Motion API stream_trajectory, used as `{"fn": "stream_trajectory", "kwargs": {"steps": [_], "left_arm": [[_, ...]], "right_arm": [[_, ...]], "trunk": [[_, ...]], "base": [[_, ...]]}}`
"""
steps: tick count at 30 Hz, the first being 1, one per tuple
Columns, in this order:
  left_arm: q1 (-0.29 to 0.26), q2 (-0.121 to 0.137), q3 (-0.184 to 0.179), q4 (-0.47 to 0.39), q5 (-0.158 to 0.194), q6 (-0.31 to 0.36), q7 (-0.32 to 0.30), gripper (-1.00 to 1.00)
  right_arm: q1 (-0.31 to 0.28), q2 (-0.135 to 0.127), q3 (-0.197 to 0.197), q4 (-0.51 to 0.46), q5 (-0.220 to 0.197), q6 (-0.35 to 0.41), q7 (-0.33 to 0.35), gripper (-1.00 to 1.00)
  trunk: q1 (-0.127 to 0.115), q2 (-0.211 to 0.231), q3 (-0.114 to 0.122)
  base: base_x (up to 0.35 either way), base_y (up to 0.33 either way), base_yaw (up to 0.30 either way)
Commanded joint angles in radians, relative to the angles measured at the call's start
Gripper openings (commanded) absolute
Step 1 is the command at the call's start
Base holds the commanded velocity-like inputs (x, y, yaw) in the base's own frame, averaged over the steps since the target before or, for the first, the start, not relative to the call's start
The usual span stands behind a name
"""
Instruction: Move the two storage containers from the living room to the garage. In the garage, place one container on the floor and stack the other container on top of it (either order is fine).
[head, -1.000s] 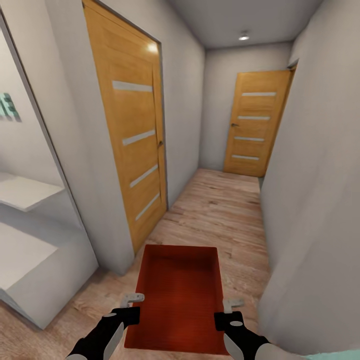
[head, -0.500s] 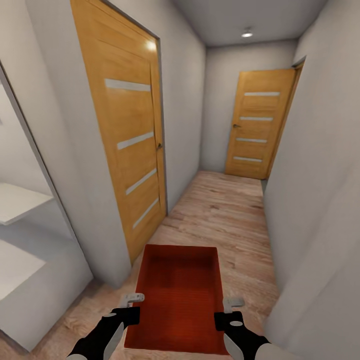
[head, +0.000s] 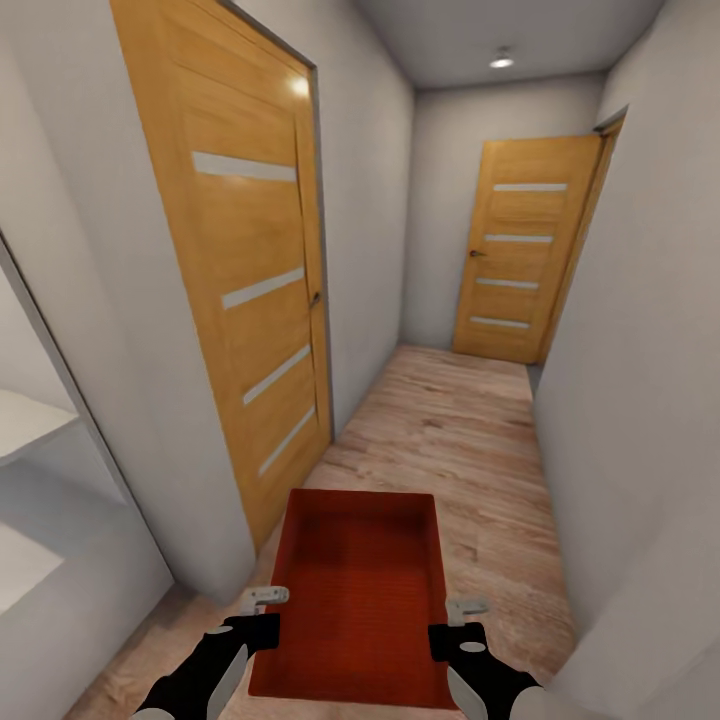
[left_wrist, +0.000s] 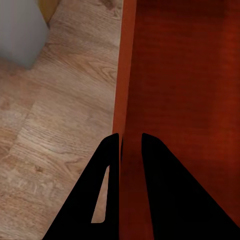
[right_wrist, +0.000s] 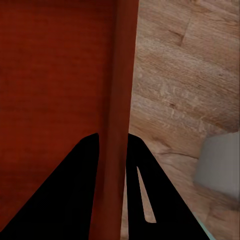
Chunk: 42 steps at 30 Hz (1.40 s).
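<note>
Left end effector (head: 263, 612) pinched on the left wall of the storage container (head: 358, 590), right end effector (head: 466, 617) clamped on the opposite wall, and my wrist cameras confirm each rim sits between the fingers. I'm carrying the orange-red bin level out front, low over the wood-plank floor (head: 470, 430) of a narrow hallway. Best plan, I reckon: keep both grips even, hold the bin flat, steer centred between the near door (head: 250, 290) and the right wall (head: 640, 380). Compared with a second ago, the near door has slid closer and the far door (head: 520, 250) looms larger; the bin sits unchanged between my arms.
</note>
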Motion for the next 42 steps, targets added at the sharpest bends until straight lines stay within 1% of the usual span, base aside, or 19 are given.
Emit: {"fn": "stream_trajectory", "kwargs": {"steps": [1, 7, 10, 42], "left_arm": [[-0.001, 0.001, -0.008, -0.005, -0.01, 0.007, 0.011, -1.0], [-0.001, 0.001, -0.008, -0.005, -0.01, 0.008, 0.011, -1.0], [-0.001, 0.001, -0.008, -0.005, -0.01, 0.008, 0.011, -1.0], [-0.001, 0.001, -0.008, -0.005, -0.01, 0.008, 0.011, -1.0]], "right_arm": [[-0.001, -0.006, 0.009, 0.019, -0.02, -0.006, -0.006, -1.0], [-0.001, -0.006, 0.009, 0.019, -0.02, -0.006, -0.006, -1.0], [-0.001, -0.004, 0.009, 0.019, -0.02, -0.006, -0.008, -1.0], [-0.001, -0.005, 0.009, 0.019, -0.02, -0.006, -0.007, -1.0]], "trunk": [[0.001, -0.002, -0.002], [0.001, -0.002, -0.002], [0.001, -0.002, -0.002], [0.001, -0.002, -0.002]], "base": [[0.324, 0.0, 0.0], [0.324, 0.0, 0.0], [0.324, 0.0, -0.13], [0.324, 0.0, -0.241]]}}
